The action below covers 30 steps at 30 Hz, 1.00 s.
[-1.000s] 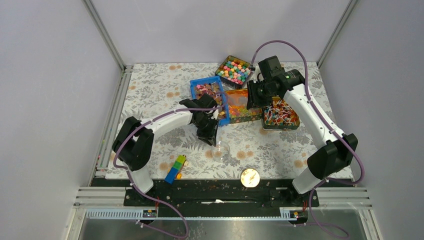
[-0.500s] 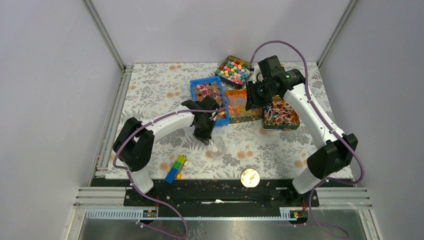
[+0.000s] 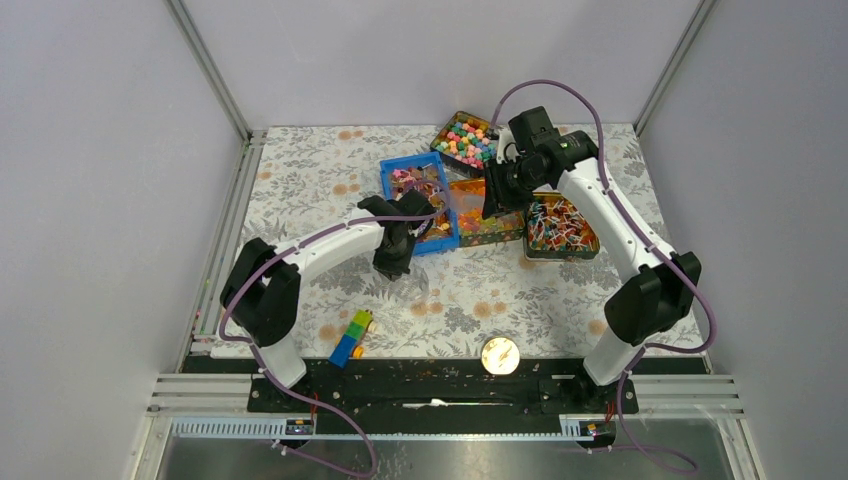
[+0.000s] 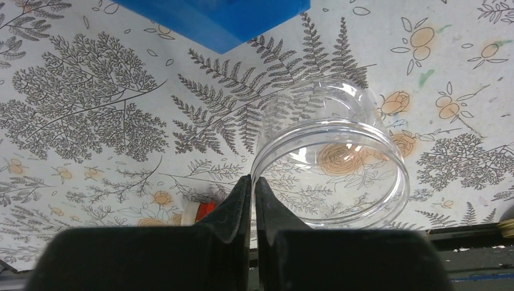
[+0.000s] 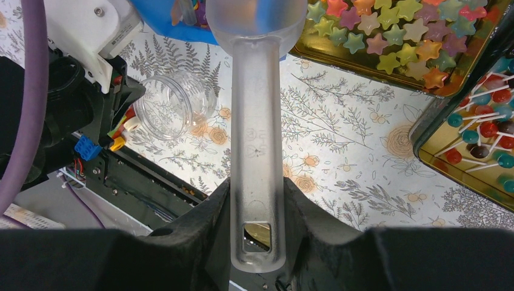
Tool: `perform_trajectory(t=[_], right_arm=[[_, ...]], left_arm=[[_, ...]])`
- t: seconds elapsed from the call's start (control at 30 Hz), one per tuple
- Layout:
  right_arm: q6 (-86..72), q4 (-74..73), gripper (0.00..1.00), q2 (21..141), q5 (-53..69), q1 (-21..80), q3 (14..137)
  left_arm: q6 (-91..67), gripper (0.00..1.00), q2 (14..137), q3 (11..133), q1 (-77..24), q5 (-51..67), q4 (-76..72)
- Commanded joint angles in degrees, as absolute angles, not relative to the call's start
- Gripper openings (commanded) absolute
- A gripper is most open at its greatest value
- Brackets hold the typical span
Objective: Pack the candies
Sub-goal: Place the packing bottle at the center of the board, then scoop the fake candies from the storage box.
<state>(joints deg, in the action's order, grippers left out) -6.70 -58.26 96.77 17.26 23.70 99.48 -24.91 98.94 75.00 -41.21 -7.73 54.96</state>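
- We saw a worktop [image 3: 300,180] covered in a grey fern-and-flower print with orange blossoms. Plain grey walls and aluminium posts closed it in.
- From the top view, the candies [image 3: 420,185] lay piled in a blue tray [image 3: 388,190] near the middle of the worktop, their wrappers pink and brownish.
- To the right of that tray sat an orange tin [image 3: 485,225], and beyond it a lollipop tin [image 3: 560,256]. Behind them stood a tin of round coloured sweets [image 3: 440,130].
- Near the front edge we noted a stack of toy bricks [image 3: 350,337] and a round shiny disc [image 3: 500,355].
- The left hand [image 3: 397,245] hung at the near edge of the blue tray. The right hand [image 3: 497,195] was over the orange tin.
- Only the left wrist view showed the left hand [image 4: 251,188] nearly closed, pinching the rim of a clear jar [image 4: 330,170]. The jar was tipped with its mouth towards the camera, and a corner of the blue tray [image 4: 224,18] showed beyond it.
- Only the right wrist view showed the right hand [image 5: 257,200] clamped on the handle of a translucent scoop [image 5: 257,121]. The scoop's bowl reached the blue tray [image 5: 157,24], where a few candies [image 5: 182,9] showed.
- We could not tell what lay in the bowl.
- That view also caught the clear jar [image 5: 173,106] off to the left.
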Motion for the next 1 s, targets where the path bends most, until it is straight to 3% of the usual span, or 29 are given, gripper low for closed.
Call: perform_trajectory(t=[0.0, 0.07, 0.27, 0.67, 0.87, 0.93, 0.97], right_arm=[[-6.4, -59.1, 0.00, 96.6, 18.3, 24.7, 101.9], [-6.6, -59.1, 0.00, 96.8, 18.1, 25.0, 102.0], [-6.9, -59.6, 0.00, 97.7, 17.6, 26.4, 103.7], [-6.5, -60.0, 0.00, 99.2, 16.0, 28.8, 105.1], [-6.4, -61.0, 0.00, 100.7, 12.8, 30.6, 108.1], [-6.4, -61.1, 0.00, 101.2, 12.5, 30.9, 108.9], [-6.5, -61.1, 0.00, 101.4, 12.5, 31.1, 109.3]], left_arm=[[-26.7, 0.09, 97.7, 76.5, -41.2, -10.0, 55.7], [-26.7, 0.26, 97.1, 76.7, -41.2, -9.5, 55.6], [-27.3, 0.58, 95.0, 78.3, -39.0, -4.8, 55.2], [-27.3, 0.82, 83.6, 77.1, -25.6, 6.3, 45.2], [-27.8, 0.85, 79.0, 72.7, -17.0, 16.3, 38.1], [-28.0, 0.98, 76.0, 70.5, -15.1, 18.3, 34.1], [-28.0, 0.99, 74.9, 70.1, -14.4, 18.1, 33.0]])
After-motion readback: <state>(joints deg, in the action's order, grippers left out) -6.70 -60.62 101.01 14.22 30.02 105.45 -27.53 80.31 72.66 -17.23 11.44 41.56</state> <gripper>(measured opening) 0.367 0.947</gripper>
